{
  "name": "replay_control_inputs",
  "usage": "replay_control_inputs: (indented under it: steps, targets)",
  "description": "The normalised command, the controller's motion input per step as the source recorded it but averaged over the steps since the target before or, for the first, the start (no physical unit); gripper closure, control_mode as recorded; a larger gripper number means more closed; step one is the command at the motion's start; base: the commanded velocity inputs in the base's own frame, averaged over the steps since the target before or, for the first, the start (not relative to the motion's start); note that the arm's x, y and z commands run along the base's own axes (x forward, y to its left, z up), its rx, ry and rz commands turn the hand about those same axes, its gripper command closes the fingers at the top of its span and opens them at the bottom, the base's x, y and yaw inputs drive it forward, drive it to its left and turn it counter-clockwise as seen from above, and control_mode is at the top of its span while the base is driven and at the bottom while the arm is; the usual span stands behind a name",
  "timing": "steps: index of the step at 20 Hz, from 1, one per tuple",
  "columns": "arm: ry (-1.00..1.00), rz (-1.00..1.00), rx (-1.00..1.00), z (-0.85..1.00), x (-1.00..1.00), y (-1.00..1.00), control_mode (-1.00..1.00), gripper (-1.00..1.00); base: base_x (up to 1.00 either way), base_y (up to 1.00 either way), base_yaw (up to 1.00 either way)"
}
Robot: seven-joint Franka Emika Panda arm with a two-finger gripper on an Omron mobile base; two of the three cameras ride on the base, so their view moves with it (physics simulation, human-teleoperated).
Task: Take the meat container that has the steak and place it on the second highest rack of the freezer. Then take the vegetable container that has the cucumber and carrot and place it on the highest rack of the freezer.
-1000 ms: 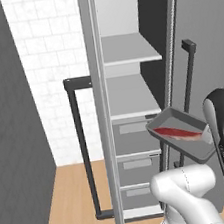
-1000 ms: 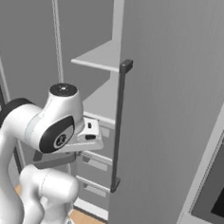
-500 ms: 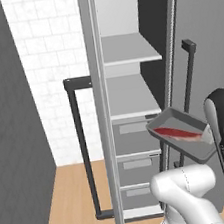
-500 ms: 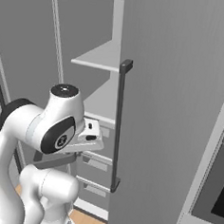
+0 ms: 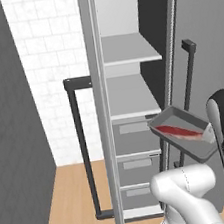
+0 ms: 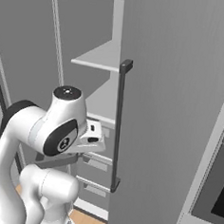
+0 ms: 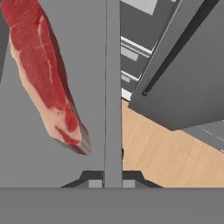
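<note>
Gripper (image 7: 113,181) clamped tight on the near rim of the meat container (image 5: 183,131), fingers pinching the raised wall edge in the hand view. Tray is carried in the air, tilted, just in front of the open freezer (image 5: 133,106), about level with the drawers under the lower shelf. Steak (image 5: 178,131) lies flat in the tray, long axis running along the tray's length, one end toward the cabinet, the other toward the arm; in the hand view (image 7: 43,74) it stretches away from the fingers, pale fatty edge on one side. Arm and tray have shifted slightly since the earlier frames. Freezer doors stand open, dark bar handle (image 6: 118,126) on the right door. Wooden floor (image 5: 71,200) below, white brick wall (image 5: 52,67) behind.
</note>
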Motion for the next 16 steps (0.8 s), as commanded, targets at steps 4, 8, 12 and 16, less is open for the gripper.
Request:
replay_control_inputs:
  steps: [4,8,12,16]
  targets:
    - [-0.16,-0.14,0.11,0.14,0.21,0.17,-1.0,1.0,0.0,0.0,0.0]
    - [-0.19,-0.14,0.13,0.14,0.04,0.37,-1.0,1.0,0.0,0.0,0.0]
    - [-0.19,-0.08,0.09,0.01,0.14,0.45,-1.0,1.0,0.0,0.0,0.0]
    - [-0.11,-0.07,0.0,0.0,0.24,0.14,-1.0,1.0,0.0,0.0,0.0]
